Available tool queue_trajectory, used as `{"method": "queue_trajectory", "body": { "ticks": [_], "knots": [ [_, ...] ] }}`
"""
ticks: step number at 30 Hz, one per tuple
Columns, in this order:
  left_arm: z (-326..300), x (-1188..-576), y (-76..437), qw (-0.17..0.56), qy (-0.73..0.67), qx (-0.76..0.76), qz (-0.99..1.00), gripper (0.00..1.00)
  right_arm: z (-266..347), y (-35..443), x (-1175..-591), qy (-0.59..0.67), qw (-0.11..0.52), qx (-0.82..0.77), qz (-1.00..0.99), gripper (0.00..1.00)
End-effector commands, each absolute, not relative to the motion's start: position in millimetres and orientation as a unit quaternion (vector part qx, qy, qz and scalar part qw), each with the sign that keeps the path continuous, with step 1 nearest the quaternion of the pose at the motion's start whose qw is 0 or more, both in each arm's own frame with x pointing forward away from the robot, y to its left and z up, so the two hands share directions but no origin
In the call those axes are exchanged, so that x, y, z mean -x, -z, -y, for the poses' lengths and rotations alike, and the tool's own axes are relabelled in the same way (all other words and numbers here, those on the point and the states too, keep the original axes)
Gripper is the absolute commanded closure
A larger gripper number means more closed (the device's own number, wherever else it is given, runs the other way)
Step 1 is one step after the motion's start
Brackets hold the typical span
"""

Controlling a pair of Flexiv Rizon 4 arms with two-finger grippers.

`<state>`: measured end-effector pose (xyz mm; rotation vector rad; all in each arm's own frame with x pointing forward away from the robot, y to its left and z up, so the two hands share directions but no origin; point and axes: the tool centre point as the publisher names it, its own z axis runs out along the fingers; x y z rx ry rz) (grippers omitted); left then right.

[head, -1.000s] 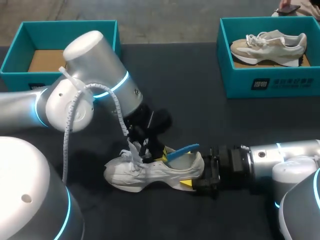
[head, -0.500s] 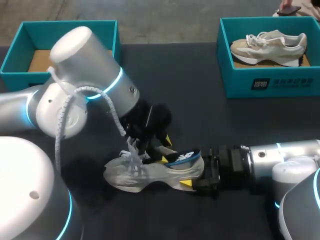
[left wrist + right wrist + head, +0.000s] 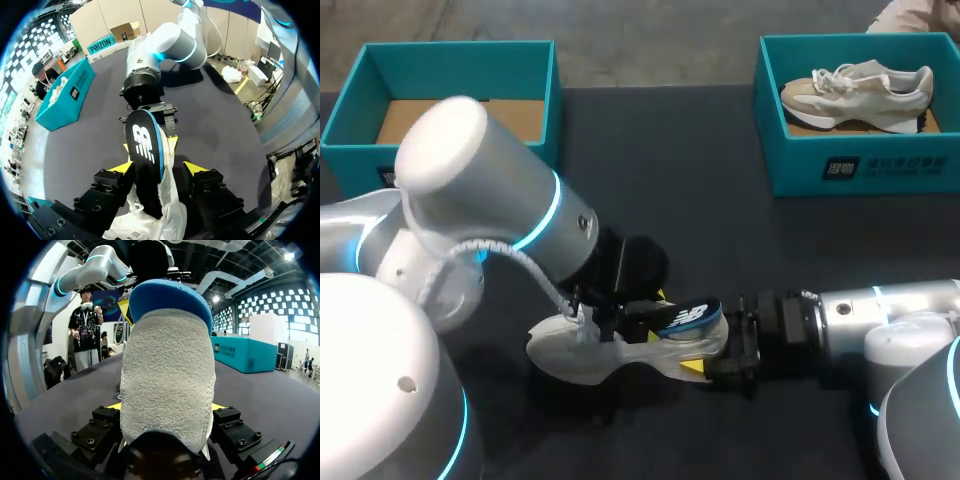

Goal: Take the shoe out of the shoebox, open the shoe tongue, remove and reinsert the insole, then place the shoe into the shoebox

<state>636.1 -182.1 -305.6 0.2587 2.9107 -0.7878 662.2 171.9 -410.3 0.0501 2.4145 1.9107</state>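
Far left: teal box (image 3: 460,45). Left gripper (image 3: 157,167) low over the shoe (image 3: 575,355), around the insole (image 3: 145,145); grip impossible to tell. Shoe upright mid-table, long axis across, toe left, heel right. Insole sticking out at the heel. Right gripper (image 3: 167,407) clamped on the heel. Far right: second box (image 3: 860,165) holding a beige shoe (image 3: 855,90).

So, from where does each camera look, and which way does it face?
Head view: fixed above and behind, looking down on the table; both arms show, the left hand over the white shoe.
Left wrist view: looks along its fingers at the insole and the right arm.
Right wrist view: looks along the right hand at the shoe's heel; the left arm shows beyond.
Shared: all three show shoe and insole.
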Motion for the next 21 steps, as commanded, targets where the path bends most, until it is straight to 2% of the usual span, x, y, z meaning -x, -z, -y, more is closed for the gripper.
{"method": "queue_trajectory", "body": {
  "ticks": [1, 5, 9, 11, 12, 13, 17, 20, 21],
  "knots": [
    [191.9, -632.5, 314.1, 0.095, 0.256, -0.074, -0.959, 0.44, -172.4, 408.6, -661.2, -0.618, 0.030, -0.016, -0.786, 1.00],
    [196.2, -633.4, 316.8, 0.107, 0.262, -0.062, -0.957, 0.53, -172.4, 408.6, -661.2, -0.618, 0.030, -0.016, -0.786, 1.00],
    [199.0, -633.1, 315.5, 0.099, 0.270, -0.058, -0.956, 0.53, -172.4, 408.6, -661.2, -0.618, 0.030, -0.016, -0.786, 1.00],
    [199.9, -631.5, 314.7, 0.090, 0.269, -0.054, -0.957, 0.49, -172.4, 408.6, -661.2, -0.618, 0.030, -0.016, -0.786, 1.00],
    [199.8, -630.3, 313.8, 0.084, 0.270, -0.053, -0.958, 0.38, -172.4, 408.6, -661.2, -0.618, 0.030, -0.016, -0.786, 1.00],
    [199.8, -630.3, 313.8, 0.084, 0.270, -0.053, -0.958, 0.34, -172.4, 408.6, -661.2, -0.618, 0.030, -0.016, -0.786, 1.00],
    [199.8, -630.3, 313.8, 0.084, 0.270, -0.053, -0.958, 0.33, -172.4, 408.6, -661.2, -0.618, 0.030, -0.016, -0.786, 1.00],
    [199.8, -630.3, 313.8, 0.084, 0.270, -0.053, -0.958, 0.44, -172.4, 408.6, -661.2, -0.618, 0.030, -0.016, -0.786, 1.00],
    [199.8, -630.3, 313.8, 0.084, 0.270, -0.053, -0.958, 0.51, -172.4, 408.6, -661.2, -0.618, 0.030, -0.016, -0.786, 1.00]
  ]
}}
